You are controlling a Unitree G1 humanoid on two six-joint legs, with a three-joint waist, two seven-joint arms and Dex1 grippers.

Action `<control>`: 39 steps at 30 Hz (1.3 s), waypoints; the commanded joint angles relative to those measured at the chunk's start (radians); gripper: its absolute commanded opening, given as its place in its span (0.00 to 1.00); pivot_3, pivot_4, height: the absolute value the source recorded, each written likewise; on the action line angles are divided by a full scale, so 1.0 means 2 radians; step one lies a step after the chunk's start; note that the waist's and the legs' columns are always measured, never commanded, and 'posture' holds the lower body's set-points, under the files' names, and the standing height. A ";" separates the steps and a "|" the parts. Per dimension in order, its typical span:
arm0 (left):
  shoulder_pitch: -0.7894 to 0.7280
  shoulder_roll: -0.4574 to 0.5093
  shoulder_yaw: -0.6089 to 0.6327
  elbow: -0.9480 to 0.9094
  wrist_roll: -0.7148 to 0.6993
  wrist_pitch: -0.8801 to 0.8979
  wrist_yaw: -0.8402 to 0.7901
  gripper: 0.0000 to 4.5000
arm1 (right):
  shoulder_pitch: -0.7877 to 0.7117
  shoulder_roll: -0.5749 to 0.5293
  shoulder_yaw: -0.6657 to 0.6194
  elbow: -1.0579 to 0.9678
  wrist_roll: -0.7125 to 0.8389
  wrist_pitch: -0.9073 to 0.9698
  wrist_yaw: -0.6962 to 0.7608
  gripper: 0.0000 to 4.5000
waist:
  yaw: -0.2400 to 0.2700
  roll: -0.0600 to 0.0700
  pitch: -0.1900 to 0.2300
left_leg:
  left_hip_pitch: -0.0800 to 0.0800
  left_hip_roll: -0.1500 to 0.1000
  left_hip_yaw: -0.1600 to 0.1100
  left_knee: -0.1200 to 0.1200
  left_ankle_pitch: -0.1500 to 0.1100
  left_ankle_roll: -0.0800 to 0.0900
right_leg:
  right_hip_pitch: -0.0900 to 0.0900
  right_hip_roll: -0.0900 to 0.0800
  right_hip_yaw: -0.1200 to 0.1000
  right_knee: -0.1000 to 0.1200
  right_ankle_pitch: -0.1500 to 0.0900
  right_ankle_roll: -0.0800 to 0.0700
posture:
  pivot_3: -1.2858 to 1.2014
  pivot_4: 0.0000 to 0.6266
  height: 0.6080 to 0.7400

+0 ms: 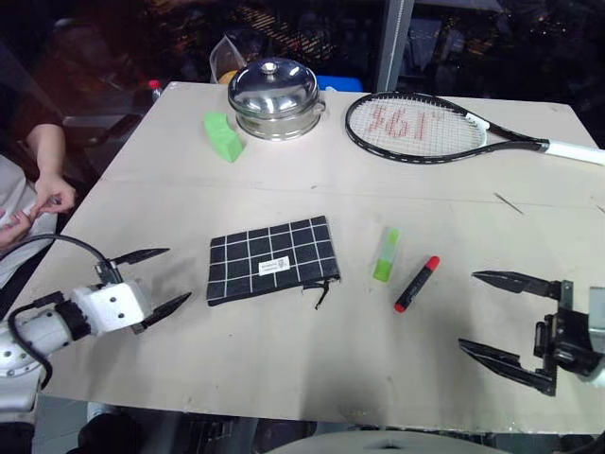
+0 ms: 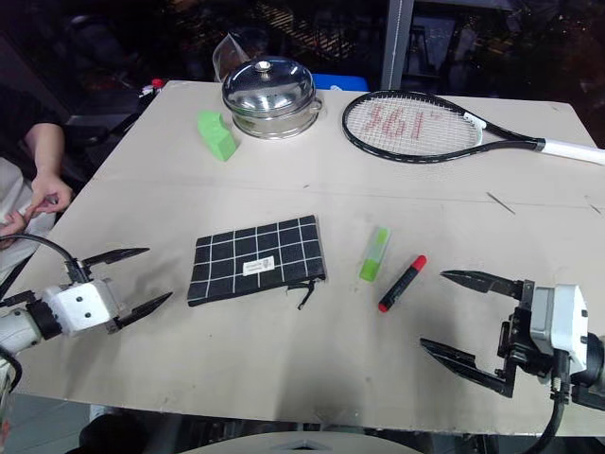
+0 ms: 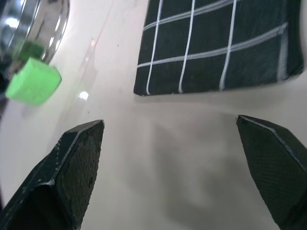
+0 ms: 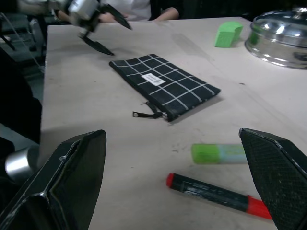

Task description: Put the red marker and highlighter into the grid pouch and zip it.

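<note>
Nearest, at the near left of the table [image 1: 312,359]: left claw [image 1: 156,281], spread wide, holding nothing, tips aimed right at the grid pouch [image 1: 272,259] but well apart from it. At near right: right claw [image 1: 496,315], likewise spread wide and empty, its body cut off by the frame edge, tips pointing left toward the pens.

Grid pouch flat on the table between the two claws, white label face up, zip pull [image 1: 321,295] trailing off its near right corner; cannot tell whether the zip is open or closed. Just right of the pouch: highlighter [image 1: 386,253], lying flat, bright cap toward the near side. Right of that and slightly nearer: red marker [image 1: 417,284], angled, apart from the highlighter, not touching it. Both pens outside the pouch.

Farther back: green wedge block [image 1: 223,135] beside a domed steel lid [image 1: 275,97], a clear container behind the lid mostly hidden. At far right: tennis racket [image 1: 425,128], handle end cut off by the frame. At far left edge: a person's hand [image 1: 49,197] and forearm, partly out of frame.
</note>
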State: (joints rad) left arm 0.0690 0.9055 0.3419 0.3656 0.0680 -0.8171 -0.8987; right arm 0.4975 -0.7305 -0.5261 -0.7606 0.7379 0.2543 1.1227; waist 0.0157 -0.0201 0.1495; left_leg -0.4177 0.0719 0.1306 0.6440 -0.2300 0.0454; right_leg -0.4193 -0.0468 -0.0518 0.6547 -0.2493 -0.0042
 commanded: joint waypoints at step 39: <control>-0.146 -0.095 -0.200 -0.233 -0.207 0.437 -0.030 0.01 | -0.364 0.134 0.223 0.070 0.174 0.413 -0.562 1.00 | -0.013 0.001 -0.004 | 0.000 0.000 0.001 0.004 0.001 0.004 | 0.004 0.001 -0.004 0.004 0.000 0.005 | 0.52 0.24 1.00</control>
State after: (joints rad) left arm -0.2221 0.7159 -0.0824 -0.0640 -0.3446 0.0588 -0.9614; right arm -0.2119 -0.4784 -0.0849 -0.6252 1.0625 1.0708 0.0216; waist -0.0110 -0.0188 0.1424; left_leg -0.4173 0.0727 0.1318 0.6529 -0.2274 0.0537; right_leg -0.4118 -0.0455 -0.0589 0.6627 -0.2500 0.0052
